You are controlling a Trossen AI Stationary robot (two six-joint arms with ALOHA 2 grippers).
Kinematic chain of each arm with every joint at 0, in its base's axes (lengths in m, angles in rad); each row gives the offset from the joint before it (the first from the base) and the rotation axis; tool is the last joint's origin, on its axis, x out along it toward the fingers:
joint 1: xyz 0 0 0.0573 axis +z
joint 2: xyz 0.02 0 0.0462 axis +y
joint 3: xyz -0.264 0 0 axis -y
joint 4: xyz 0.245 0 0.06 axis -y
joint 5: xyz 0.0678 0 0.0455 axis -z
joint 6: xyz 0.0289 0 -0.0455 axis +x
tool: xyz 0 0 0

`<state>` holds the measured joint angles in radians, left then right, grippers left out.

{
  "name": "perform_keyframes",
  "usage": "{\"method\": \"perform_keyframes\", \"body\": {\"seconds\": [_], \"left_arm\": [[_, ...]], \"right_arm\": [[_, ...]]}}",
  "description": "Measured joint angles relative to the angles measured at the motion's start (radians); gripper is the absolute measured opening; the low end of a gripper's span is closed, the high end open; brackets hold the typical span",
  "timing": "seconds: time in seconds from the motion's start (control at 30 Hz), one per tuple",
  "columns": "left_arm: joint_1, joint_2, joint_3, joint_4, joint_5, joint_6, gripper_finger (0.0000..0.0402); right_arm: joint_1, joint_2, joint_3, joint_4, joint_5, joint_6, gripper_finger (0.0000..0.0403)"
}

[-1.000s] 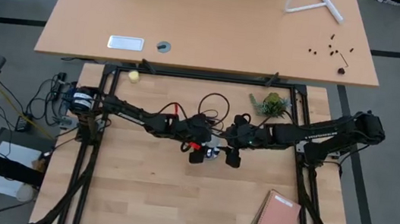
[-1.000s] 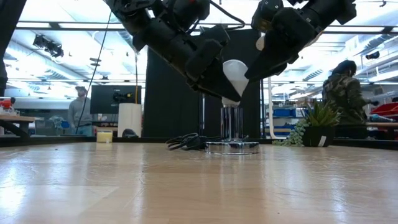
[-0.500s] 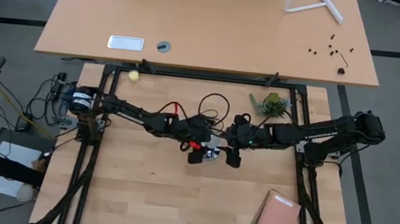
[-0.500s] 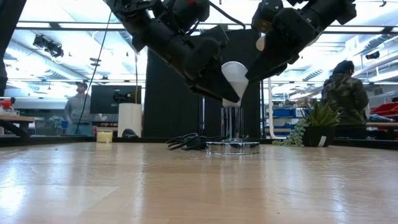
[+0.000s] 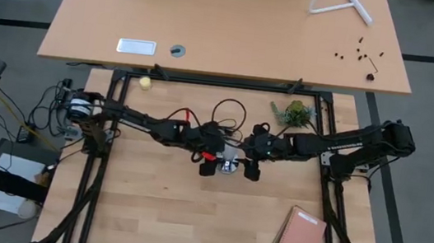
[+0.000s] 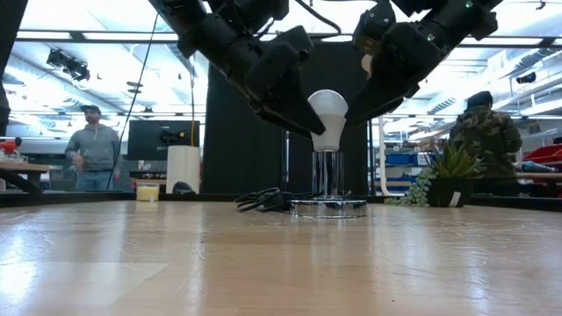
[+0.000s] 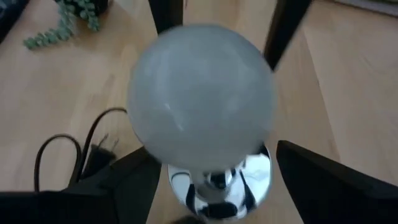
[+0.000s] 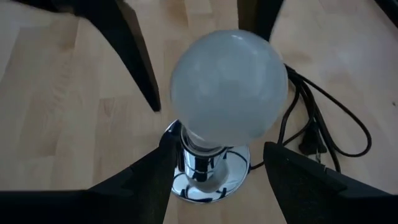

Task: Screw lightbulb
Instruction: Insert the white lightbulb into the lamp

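The white lightbulb stands upright, its base on the stem of the round silver socket disc at mid table. My left gripper comes from the table's left and is open around the bulb, which fills the left wrist view. My right gripper comes from the table's right. It is open, with a finger on either side of the bulb and the socket, and a gap shows on both sides. My left gripper has the bulb's lower globe between its two fingers, which slant down from the table's left. The fingertips show on either side of the bulb in the wrist view, not closed on it. The bulb stands upright with its screw base on the socket stem.
The socket's black cord loops behind it. A small potted plant stands at the far right, a pinkish notebook at the near right, a yellowish ball at the far left. People stand in the room beyond.
The bulb has tipped from a slant, narrow end down, to upright, and now stands on the socket stem. My left gripper has turned with it and shifted slightly toward the table's left.
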<state>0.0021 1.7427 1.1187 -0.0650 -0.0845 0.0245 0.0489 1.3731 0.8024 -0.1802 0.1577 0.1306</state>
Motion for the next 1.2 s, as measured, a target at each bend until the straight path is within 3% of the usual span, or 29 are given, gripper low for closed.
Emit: {"method": "perform_keyframes", "body": {"seconds": [0.4, 0.63, 0.8, 1.1, 1.2], "left_arm": [[-0.007, -0.014, 0.000, -0.074, -0.001, -0.010, 0.0321], [-0.011, -0.122, 0.002, -0.207, -0.064, -0.035, 0.0321], [-0.024, -0.160, 0.111, -0.386, -0.138, 0.019, 0.0321], [-0.004, -0.081, 0.360, -0.573, -0.033, 0.077, 0.0321], [0.021, -0.041, 0.390, -0.597, 0.033, 0.101, 0.0321]], "right_arm": [[-0.001, -0.001, 0.000, -0.016, -0.029, -0.021, 0.0252], [0.000, -0.024, 0.000, -0.146, -0.029, 0.011, 0.0252], [0.008, -0.009, -0.033, -0.094, -0.029, 0.023, 0.0252], [0.012, -0.008, -0.150, 0.042, -0.018, 0.058, 0.0252], [0.024, -0.008, -0.199, 0.183, -0.001, 0.046, 0.0252]]}}
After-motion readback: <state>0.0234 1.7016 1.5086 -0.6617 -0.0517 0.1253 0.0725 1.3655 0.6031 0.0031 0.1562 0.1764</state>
